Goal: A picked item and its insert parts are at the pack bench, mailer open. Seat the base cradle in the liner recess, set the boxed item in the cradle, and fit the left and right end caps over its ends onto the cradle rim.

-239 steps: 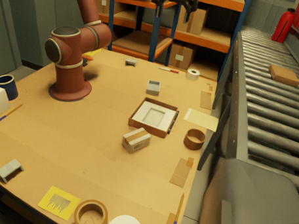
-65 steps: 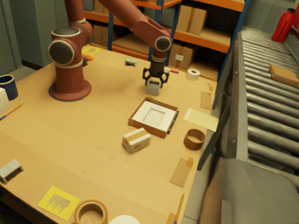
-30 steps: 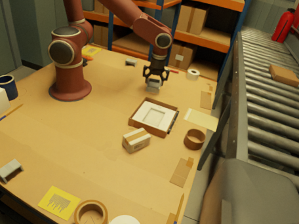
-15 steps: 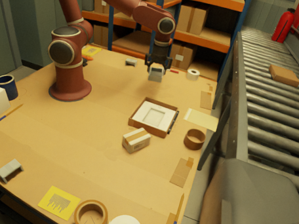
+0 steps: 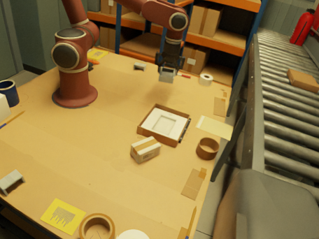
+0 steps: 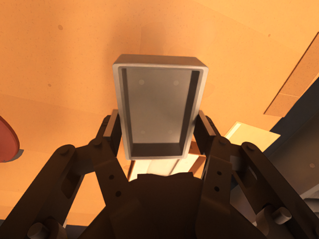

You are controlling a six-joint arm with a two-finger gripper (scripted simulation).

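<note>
My gripper hangs above the far part of the bench, beyond the open mailer. The mailer's white liner shows a square recess. The boxed item lies on the bench just in front of the mailer. One grey end cap sits at the far edge of the bench. The other end cap lies at the near left edge. The wrist camera shows the grey tray-shaped base cradle between my fingers, its hollow side facing the camera. My gripper is closed on the base cradle, lifted off the bench.
A cardboard ring stands right of the mailer, next to a cream sheet. A white tape roll sits at the far edge. My arm's base stands at the left. A roller conveyor runs along the right side.
</note>
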